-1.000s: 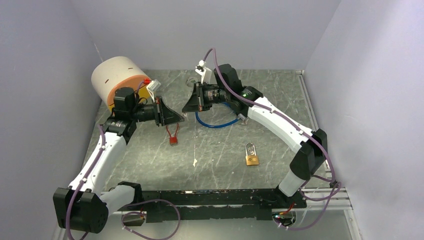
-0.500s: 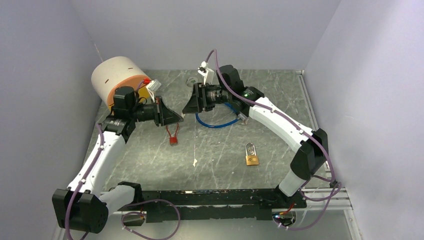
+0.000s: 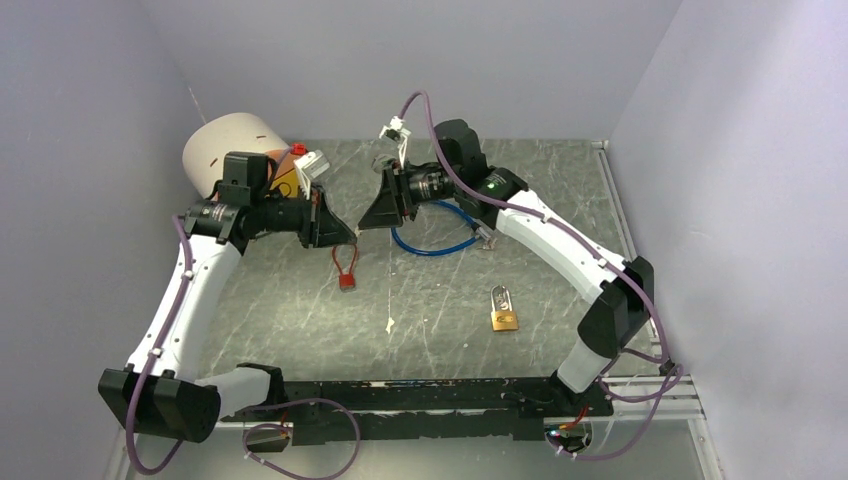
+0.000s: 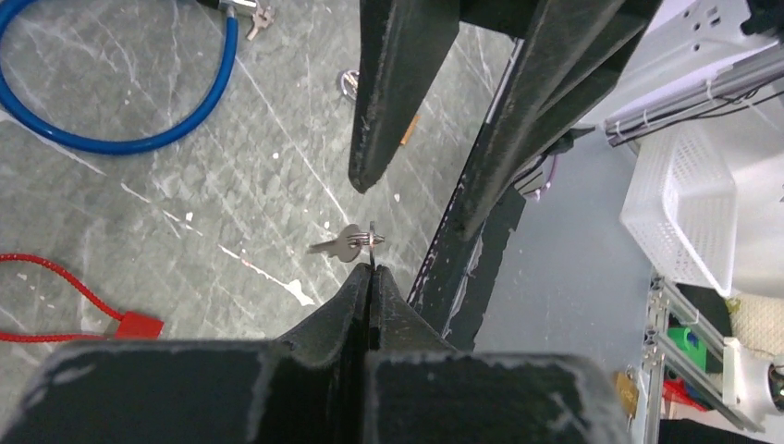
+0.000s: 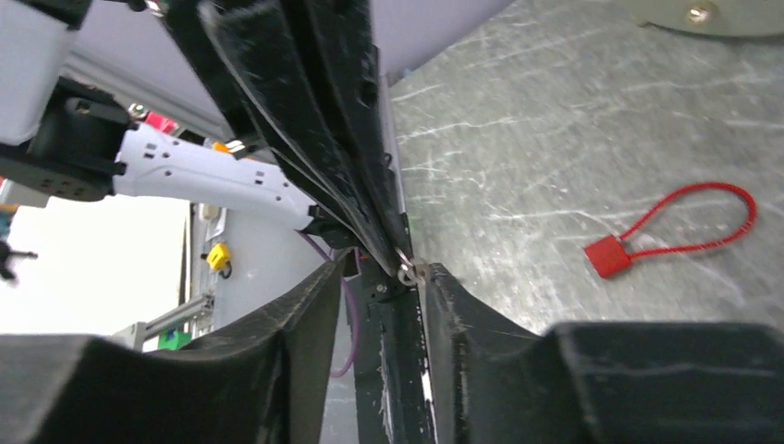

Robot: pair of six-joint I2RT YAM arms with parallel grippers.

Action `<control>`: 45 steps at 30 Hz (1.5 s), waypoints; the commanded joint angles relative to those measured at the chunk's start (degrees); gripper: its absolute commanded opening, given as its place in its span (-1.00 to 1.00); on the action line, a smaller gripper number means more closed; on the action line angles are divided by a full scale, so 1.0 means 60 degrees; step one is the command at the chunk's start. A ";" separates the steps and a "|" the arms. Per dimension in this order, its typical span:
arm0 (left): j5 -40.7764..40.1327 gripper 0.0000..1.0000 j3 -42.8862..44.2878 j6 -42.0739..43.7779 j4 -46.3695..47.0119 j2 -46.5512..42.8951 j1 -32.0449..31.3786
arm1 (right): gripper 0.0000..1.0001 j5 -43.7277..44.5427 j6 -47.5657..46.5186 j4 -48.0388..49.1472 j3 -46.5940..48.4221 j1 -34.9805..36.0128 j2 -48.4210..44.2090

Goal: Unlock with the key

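Above table (image 3: 430, 340), near 10 o'clock of centre: left gripper (image 4: 370, 273) clamped tight on key ring, right gripper (image 4: 411, 208) spread, straddling that tip. At 4 o'clock, well apart: padlock (image 3: 504, 311), lying flat. Off left tip, toward 1 o'clock: key (image 4: 344, 244).

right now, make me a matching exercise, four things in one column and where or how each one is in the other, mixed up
Things
1. key
2. padlock
3. red seal
4. right gripper

Places or states
a. lying on the table near the right arm's base, apart from both grippers
b. open, next to the other gripper's tip
c. off the table, pinched by its ring in the shut left gripper
d. flat on the table, left of the blue cable

Pairs: 1-c, 2-a, 3-d, 4-b
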 commanded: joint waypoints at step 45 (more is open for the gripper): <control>0.0149 -0.63 0.0864 0.0524 -0.1177 -0.0146 -0.0053 | -1.00 -0.1161 -0.0764 0.0100 0.0746 0.0358 0.0422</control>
